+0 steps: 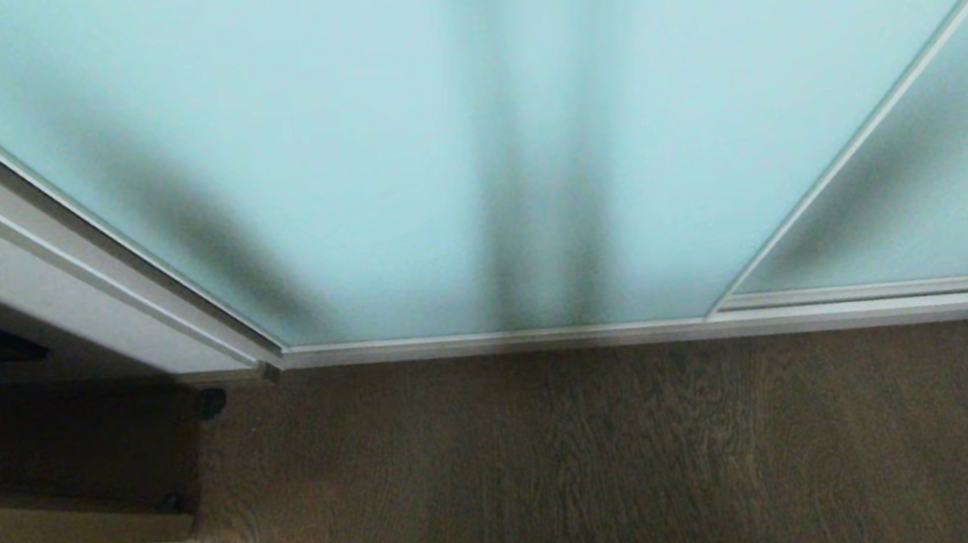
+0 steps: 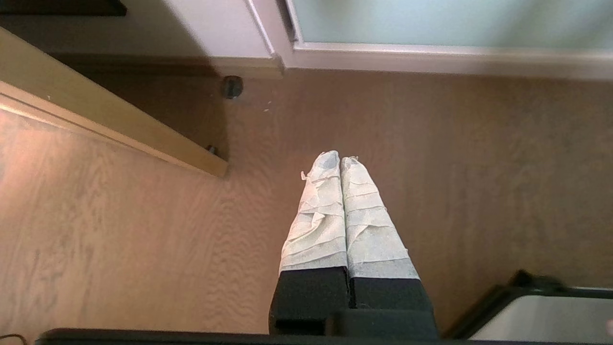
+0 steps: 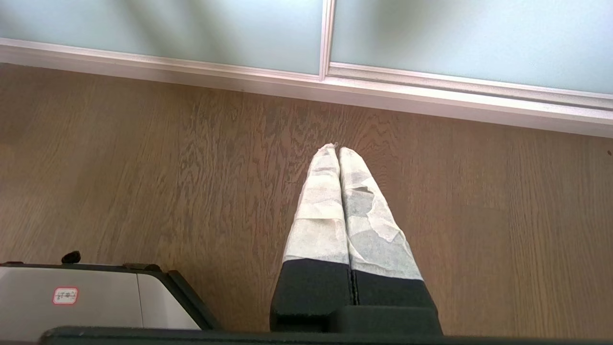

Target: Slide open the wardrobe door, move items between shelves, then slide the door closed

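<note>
Sliding wardrobe door (image 1: 463,123): frosted aqua glass, pale frame, closed; left pincer (image 2: 340,160) and right pincer (image 3: 337,149) clenched.

Sliding wardrobe door (image 1: 463,123) — frosted pale aqua, silver-white frame — over brown wood-grain floor (image 1: 627,479).

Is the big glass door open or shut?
Shut. The glass door reaches the white frame on its left and overlaps the next panel; no shelves show.

dim; soft shadows on sliding wardrobe door (image 1: 389,133); edges bowed.
</note>
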Available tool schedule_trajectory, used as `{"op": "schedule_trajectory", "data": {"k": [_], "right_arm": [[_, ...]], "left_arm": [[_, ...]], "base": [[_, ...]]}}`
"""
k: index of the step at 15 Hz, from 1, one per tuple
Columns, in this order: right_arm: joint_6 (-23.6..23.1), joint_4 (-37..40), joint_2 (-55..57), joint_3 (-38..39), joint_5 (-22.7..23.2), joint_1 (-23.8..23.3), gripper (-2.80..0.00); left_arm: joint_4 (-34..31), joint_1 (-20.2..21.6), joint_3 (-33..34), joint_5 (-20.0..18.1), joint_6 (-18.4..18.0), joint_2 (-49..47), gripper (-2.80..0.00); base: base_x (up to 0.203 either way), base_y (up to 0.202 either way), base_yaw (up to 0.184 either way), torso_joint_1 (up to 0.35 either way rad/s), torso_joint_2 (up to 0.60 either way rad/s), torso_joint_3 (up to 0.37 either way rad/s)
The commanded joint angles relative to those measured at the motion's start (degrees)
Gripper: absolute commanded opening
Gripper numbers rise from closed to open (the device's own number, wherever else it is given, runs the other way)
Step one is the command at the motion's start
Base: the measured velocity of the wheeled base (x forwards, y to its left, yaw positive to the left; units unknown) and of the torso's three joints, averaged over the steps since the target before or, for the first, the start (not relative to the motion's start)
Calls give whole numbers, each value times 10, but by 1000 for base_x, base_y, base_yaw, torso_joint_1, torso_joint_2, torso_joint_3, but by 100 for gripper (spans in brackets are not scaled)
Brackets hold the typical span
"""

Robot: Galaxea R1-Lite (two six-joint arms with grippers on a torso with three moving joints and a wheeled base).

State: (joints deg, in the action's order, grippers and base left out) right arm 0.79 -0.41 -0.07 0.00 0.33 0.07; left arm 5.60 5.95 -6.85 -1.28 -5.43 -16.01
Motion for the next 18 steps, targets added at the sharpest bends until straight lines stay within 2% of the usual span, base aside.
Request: {"op": "schedule_trajectory", "data": {"k": [1, 3, 6, 7, 9, 12, 15, 17, 18], "right_arm": [[0, 0, 0, 0, 0, 0, -280], [0, 0, 0, 0, 0, 0, -280], [0, -1, 0, 0, 0, 0, -280], [0, 0, 0, 0, 0, 0, -280], [0, 0, 0, 0, 0, 0, -280], [0, 0, 0, 0, 0, 0, -280], [0, 0, 0, 0, 0, 0, -280], [0, 0, 0, 0, 0, 0, -280], [0, 0, 0, 0, 0, 0, -280]], "left_arm": [[55, 0, 56, 4, -18, -3, -280], [92, 0, 69, 5, -42, -3, -280], [82, -1, 69, -1, -40, -3, -280], [83, -9, 69, 0, -39, -5, -280], [78, -57, 69, 8, -40, 1, -280], [26, -64, 69, 12, -40, 73, -280], [-56, -61, 57, 9, -35, 158, -280], [-39, -61, 66, 4, -25, 160, -280], [-57, -61, 68, 3, -10, 160, -280]], "base": [[0, 0, 0, 0, 0, 0], [0, 0, 0, 0, 0, 0], [0, 0, 0, 0, 0, 0], [0, 0, 0, 0, 0, 0], [0, 0, 0, 0, 0, 0], [0, 0, 0, 0, 0, 0], [0, 0, 0, 0, 0, 0], [0, 0, 0, 0, 0, 0], [0, 0, 0, 0, 0, 0]]}}
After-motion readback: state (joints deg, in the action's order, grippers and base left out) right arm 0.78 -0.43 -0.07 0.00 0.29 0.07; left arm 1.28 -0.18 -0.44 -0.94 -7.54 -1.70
